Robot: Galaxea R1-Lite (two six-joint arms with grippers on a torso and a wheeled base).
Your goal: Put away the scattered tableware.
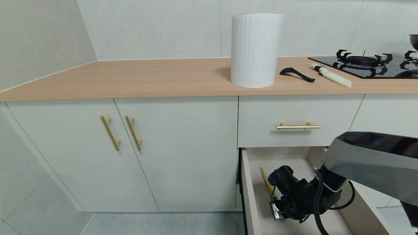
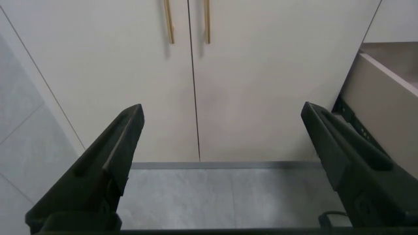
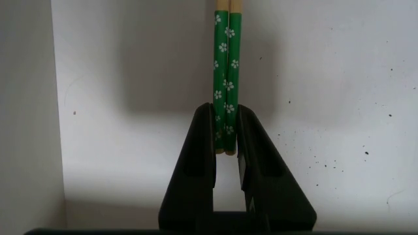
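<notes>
Two chopsticks [image 3: 226, 65], green with white flowers at the gripped end, are held side by side in the right gripper [image 3: 226, 121]. Its fingers [image 3: 199, 143] are clamped on them. This gripper is located inside the one open drawer [image 1: 249, 189], and the chopsticks are positioned near the drawer's left wall. Whether they touch the drawer floor cannot be told.

The left gripper [image 2: 222, 117] is pointed at the foot of two closed cabinet doors [image 1: 183, 147]. Its fingers [image 2: 117, 150] are spread wide apart, and nothing is held between them. Each door is fitted with one gold handle [image 1: 110, 133].

One closed drawer [image 1: 333, 112] with one gold handle is set directly above the open drawer.

On the bench [image 1: 147, 76], one white ribbed canister [image 1: 255, 49] is placed upright. Its contents cannot be seen. One black spoon [image 1: 296, 73] is laid just to its right, and one white knife [image 1: 331, 75] is laid beyond the spoon. One black stove [image 1: 365, 67] is installed at the far right.
</notes>
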